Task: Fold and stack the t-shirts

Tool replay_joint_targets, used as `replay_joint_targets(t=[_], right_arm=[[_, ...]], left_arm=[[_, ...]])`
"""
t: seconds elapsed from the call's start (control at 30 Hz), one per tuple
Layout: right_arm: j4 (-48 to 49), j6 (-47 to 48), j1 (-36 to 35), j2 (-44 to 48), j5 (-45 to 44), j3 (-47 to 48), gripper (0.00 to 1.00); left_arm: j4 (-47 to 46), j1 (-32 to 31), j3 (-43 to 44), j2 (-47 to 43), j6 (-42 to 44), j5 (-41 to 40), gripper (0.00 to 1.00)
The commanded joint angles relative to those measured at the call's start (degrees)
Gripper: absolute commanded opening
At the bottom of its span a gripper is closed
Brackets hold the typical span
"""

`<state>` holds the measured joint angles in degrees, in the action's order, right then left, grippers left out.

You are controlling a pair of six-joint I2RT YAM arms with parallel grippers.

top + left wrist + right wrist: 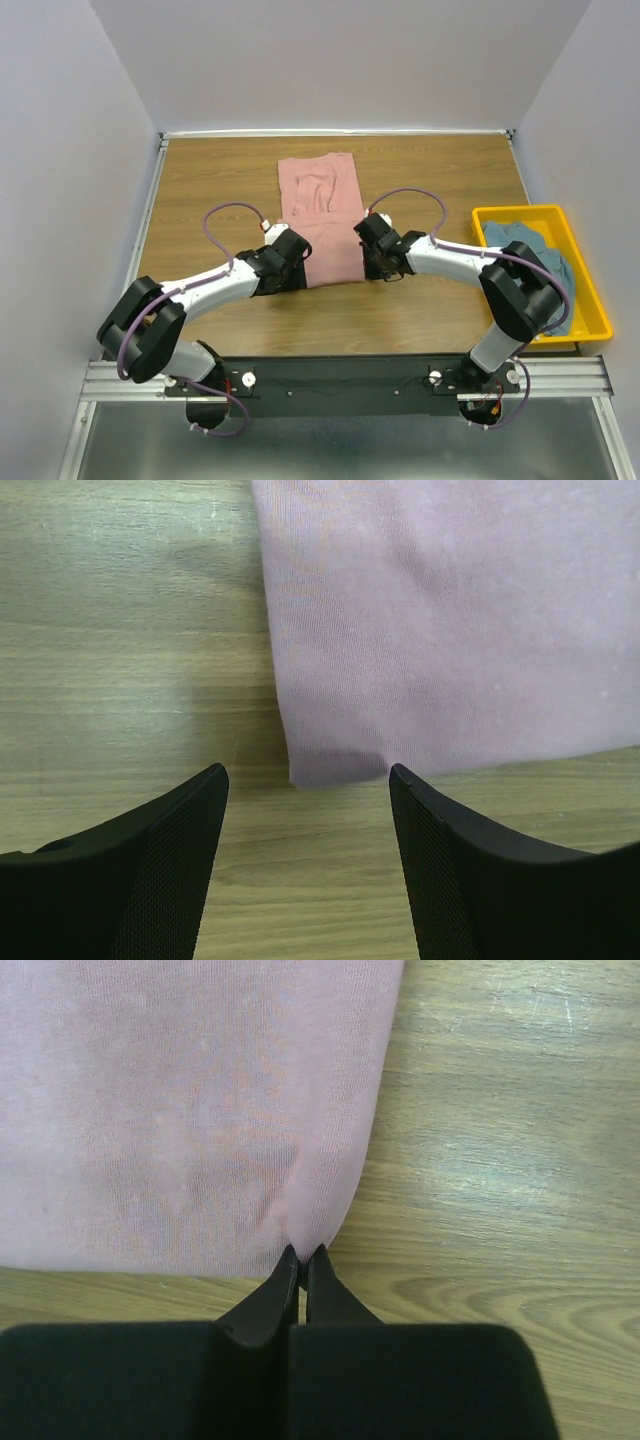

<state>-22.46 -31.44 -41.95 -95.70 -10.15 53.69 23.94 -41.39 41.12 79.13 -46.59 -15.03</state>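
A dusty-pink t-shirt (322, 215) lies folded into a long strip in the middle of the table. My left gripper (308, 772) is open at its near left corner, with the hem (340, 765) just ahead of the fingertips and between them. My right gripper (303, 1252) is shut on the near right corner of the pink t-shirt (180, 1110), and the cloth puckers at the pinch. A blue-grey t-shirt (535, 255) lies crumpled in the yellow bin (590, 300) at the right.
The wooden table (210, 180) is bordered by white walls at the back and sides. The yellow bin stands close to my right arm's elbow (520, 295). Both arms reach inward over the near half of the table.
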Motion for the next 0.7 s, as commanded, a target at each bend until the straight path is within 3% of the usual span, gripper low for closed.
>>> replay_joint_targets(t=[0.0,0.17,0.33,0.67], right_arm=[[-5.75,0.94,-0.58,-4.14,-2.15,-4.21,0.01],[-5.67,1.73,-0.85,-4.41,-2.33,-4.47,0.01],[-5.49,2.26,-0.76,-4.23,-2.33,-4.82,0.01],[-5.14,2.97,-0.85,-4.93,-1.80,-4.91,0.01]], left_arm=[[1.54,-0.45,2.47,2.34,-0.52,-2.90,0.73],[3.91,-0.45,4.75,3.40,-1.13,-5.10,0.69],[4.97,-0.45,5.02,4.01,-1.75,-6.33,0.55],[1.46,-1.06,2.56,9.63,-1.05,-0.62,0.54]])
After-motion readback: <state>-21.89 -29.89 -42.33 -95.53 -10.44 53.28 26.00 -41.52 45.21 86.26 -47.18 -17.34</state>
